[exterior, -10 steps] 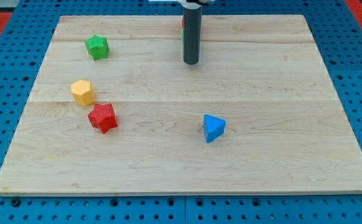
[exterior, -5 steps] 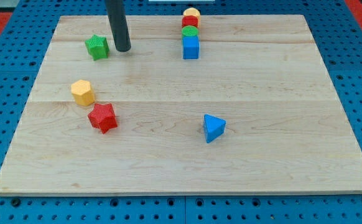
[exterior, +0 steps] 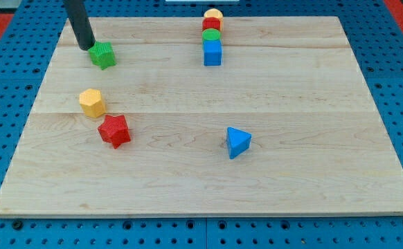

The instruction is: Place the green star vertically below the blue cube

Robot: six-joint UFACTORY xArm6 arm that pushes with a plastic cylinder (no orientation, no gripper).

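Observation:
The green star [exterior: 103, 55] lies near the view's top left of the wooden board [exterior: 291, 173]. My tip [exterior: 84, 46] is right beside the star, at its upper left, touching or almost touching it. The blue cube [exterior: 212, 52] sits at the view's top centre, the lowest of a short column with a green block [exterior: 211, 34], a red block [exterior: 211, 24] and a yellow block [exterior: 213, 14] above it. The star is far to the left of the cube, at about the same height.
A yellow block [exterior: 91, 103] and a red star [exterior: 113, 131] lie at the view's left middle. A blue triangular block [exterior: 237, 142] lies right of centre. A blue pegboard surface surrounds the board.
My tip has swept from the top centre, in front of the block column, leftwards past the green star to its upper left. The star has shifted slightly down and left.

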